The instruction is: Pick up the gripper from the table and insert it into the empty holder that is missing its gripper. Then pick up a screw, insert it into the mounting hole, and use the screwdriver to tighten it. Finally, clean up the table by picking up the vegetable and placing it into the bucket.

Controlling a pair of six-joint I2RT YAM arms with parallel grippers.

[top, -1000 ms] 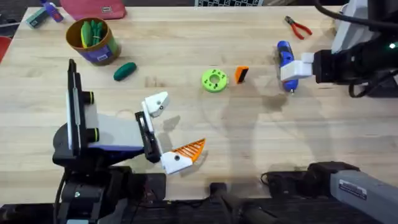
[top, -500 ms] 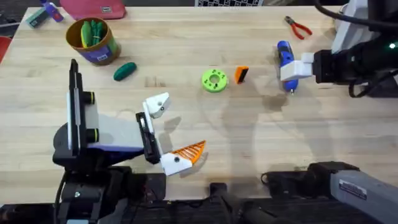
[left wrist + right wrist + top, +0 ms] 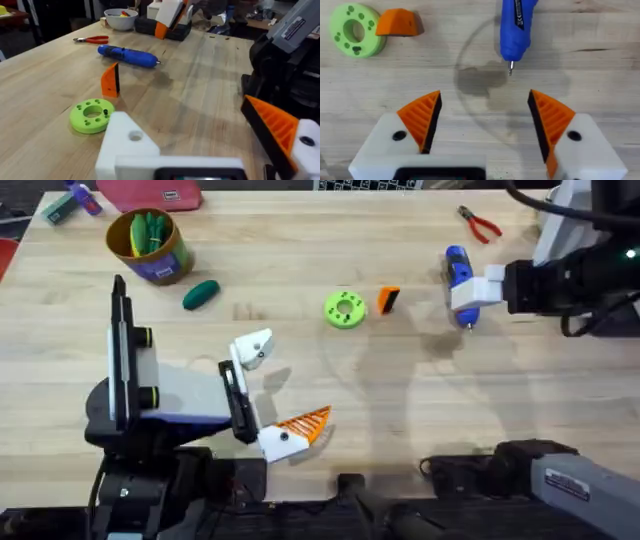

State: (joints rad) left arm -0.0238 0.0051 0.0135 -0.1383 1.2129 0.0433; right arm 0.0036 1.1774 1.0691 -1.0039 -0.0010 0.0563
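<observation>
On the bench [image 3: 400, 410], one loose orange gripper [image 3: 387, 300] stands near the centre, just at 3 o'clock of the single bright green disc [image 3: 345, 310]. In the left wrist view it stands on end, its black face toward the blue screwdriver [image 3: 127, 55].

The one screwdriver lies flat at 2 o'clock of the bench centre, its long axis running from 12 to 6 o'clock in the overhead view, thin bit toward 6 o'clock. The right claw [image 3: 470, 298] hovers beside it at its bit end, and its two orange-padded fingers [image 3: 422, 117] stand wide apart, holding nothing.

The left claw [image 3: 272, 390] sits at 7 o'clock of the centre, fingers spread apart and empty. One finger carries an orange tip [image 3: 305, 422]; the other is the empty holder [image 3: 252, 347], a bare white base with a dark hole.

One dark green vegetable [image 3: 200, 294] lies at 10 o'clock, long axis tilted from 8 to 2 o'clock, just at 4 o'clock of the single bucket [image 3: 150, 245], which holds green pieces. One pair of red-handled pliers [image 3: 480, 224] lies at 1 o'clock near the far edge.
</observation>
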